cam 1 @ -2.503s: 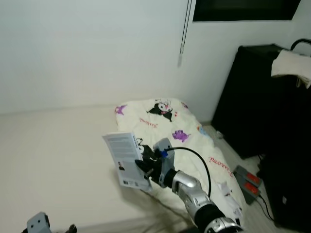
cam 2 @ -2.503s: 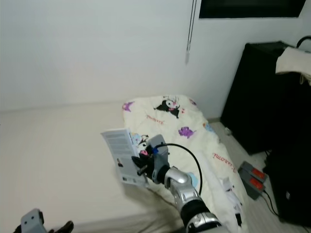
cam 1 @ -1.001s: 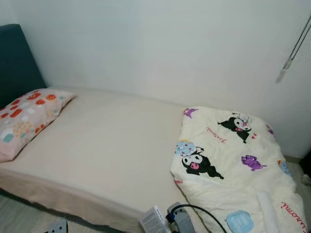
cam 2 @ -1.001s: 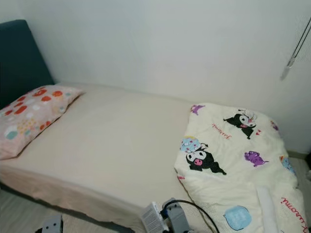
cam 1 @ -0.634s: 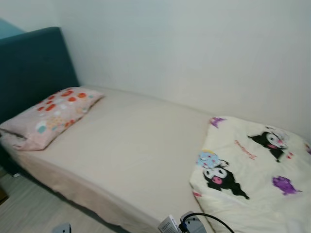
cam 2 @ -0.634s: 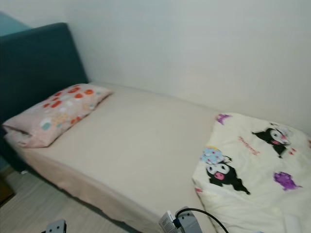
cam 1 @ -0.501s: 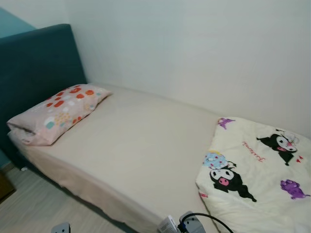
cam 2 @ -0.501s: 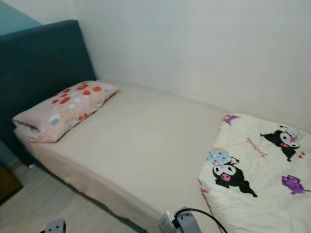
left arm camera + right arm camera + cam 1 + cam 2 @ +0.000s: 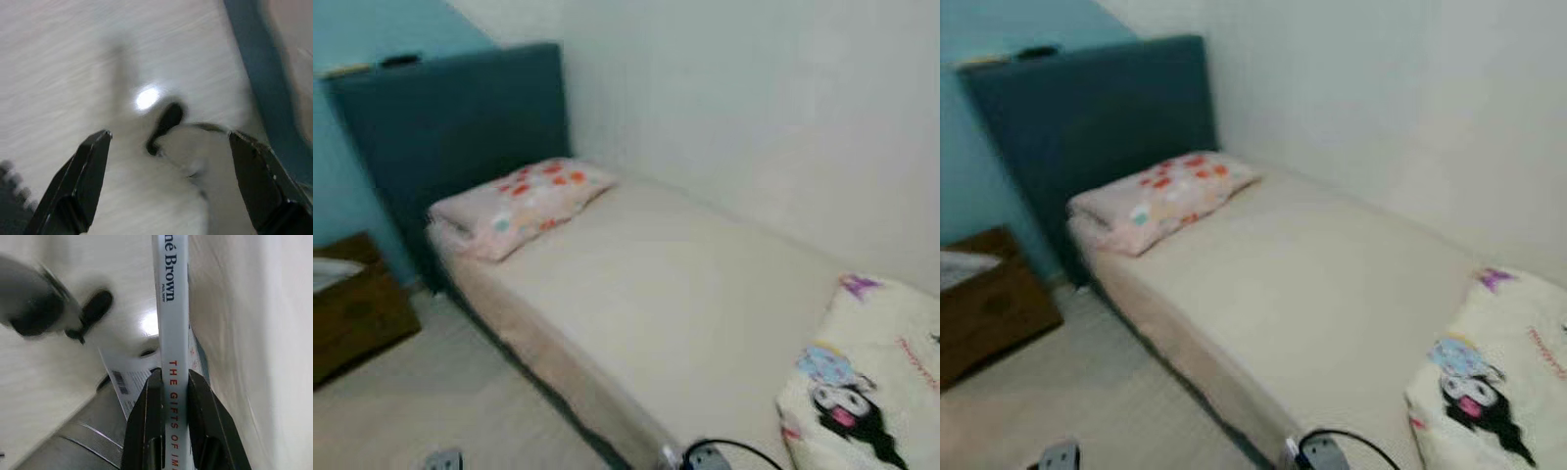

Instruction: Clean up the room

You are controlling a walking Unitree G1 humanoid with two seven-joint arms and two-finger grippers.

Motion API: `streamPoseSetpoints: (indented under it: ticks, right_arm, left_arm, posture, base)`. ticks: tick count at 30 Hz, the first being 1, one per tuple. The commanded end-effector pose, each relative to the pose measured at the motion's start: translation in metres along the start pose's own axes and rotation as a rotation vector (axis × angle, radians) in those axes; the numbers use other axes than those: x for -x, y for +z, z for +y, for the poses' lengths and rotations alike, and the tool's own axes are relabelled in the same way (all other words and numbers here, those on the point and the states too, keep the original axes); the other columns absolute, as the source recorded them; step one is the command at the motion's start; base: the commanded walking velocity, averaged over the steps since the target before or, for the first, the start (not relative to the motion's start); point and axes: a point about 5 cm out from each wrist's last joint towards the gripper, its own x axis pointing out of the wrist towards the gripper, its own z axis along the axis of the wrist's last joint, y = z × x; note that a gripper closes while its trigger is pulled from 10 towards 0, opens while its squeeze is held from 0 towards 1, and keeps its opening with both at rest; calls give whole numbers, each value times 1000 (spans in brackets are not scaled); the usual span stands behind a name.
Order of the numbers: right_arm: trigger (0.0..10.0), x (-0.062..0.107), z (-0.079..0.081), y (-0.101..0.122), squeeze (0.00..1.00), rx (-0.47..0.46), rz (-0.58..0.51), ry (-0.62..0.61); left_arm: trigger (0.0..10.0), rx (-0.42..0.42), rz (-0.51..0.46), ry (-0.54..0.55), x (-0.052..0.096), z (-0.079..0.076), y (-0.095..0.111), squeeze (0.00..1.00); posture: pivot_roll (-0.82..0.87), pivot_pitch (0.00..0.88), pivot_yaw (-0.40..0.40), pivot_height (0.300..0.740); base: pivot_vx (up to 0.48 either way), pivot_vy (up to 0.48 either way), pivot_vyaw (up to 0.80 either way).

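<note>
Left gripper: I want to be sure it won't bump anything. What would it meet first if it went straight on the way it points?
Probably the pale floor; the open left gripper points at it, though blur hides depth.

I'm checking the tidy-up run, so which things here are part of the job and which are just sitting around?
Part of the job:
book, clamped by its spine in the right gripper
left gripper, open above the floor

Just there:
bed
pillow
cartoon blanket
headboard
cardboard box
</note>
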Motion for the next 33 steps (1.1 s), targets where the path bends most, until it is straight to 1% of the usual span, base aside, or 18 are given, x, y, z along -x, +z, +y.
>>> streamPoseSetpoints:
  ticks: [1, 11, 14, 15, 17, 21, 25, 26, 31, 33]
  right_arm:
    - [10000, 0, 8, -16, 0, -26, 57, 33]
    - [10000, 0, 2, -7, 0, 13, 24, 7]
    - [10000, 2, -8, -2, 0, 36, -11, -86]
    - [10000, 2, -11, -3, 0, 46, -1, -125]
    - [10000, 3, -12, -4, 0, 39, -2, -138]
    - [10000, 3, -12, -1, 0, 4, -26, -125]
    - [10000, 3, -12, -1, 0, 1, -29, -109]
    - [10000, 3, -12, -2, 0, 17, -21, -101]
    - [10000, 4, -12, -5, 0, 27, -7, -91]
    - [10000, 4, -14, -5, 0, 27, -8, -108]
  left_arm:
    - [10000, 4, 7, -5, 0, -2, -2, 0]
    - [10000, 2, 1, -8, 0, -3, 0, 0]
    - [10000, 5, 3, -24, -1, -6, 0, 0]
    - [10000, 6, 2, -27, -1, -6, 0, 0]
    - [10000, 6, 1, -29, -1, -7, 1, 0]
    - [10000, 4, 1, -35, -1, -8, 1, 0]
    - [10000, 4, 1, -34, -1, -8, 0, 0]
    - [10000, 3, 2, -34, -1, -8, 0, 0]
    - [10000, 1, 5, -36, -1, -8, 0, 0]
    - [10000, 0, 6, -37, -1, -9, -1, 0]
  posture:
    - [59, 0, -62, 740]
    - [55, 0, -63, 740]
    - [52, 0, -62, 740]
    - [52, 0, -63, 740]
    - [52, 0, -63, 740]
    - [50, 0, -61, 740]
    - [50, 0, -60, 740]
    - [49, 0, -61, 740]
    - [48, 0, -61, 740]
    - [46, 0, -63, 740]
  base:
    - [0, 0, 763]
    - [0, 0, 766]
    - [164, 0, 435]
    - [266, 0, 0]
    - [264, 0, 0]
    - [282, 0, 0]
    - [300, 0, 0]
    - [315, 0, 719]
    - [322, 0, 718]
    - [326, 0, 688]
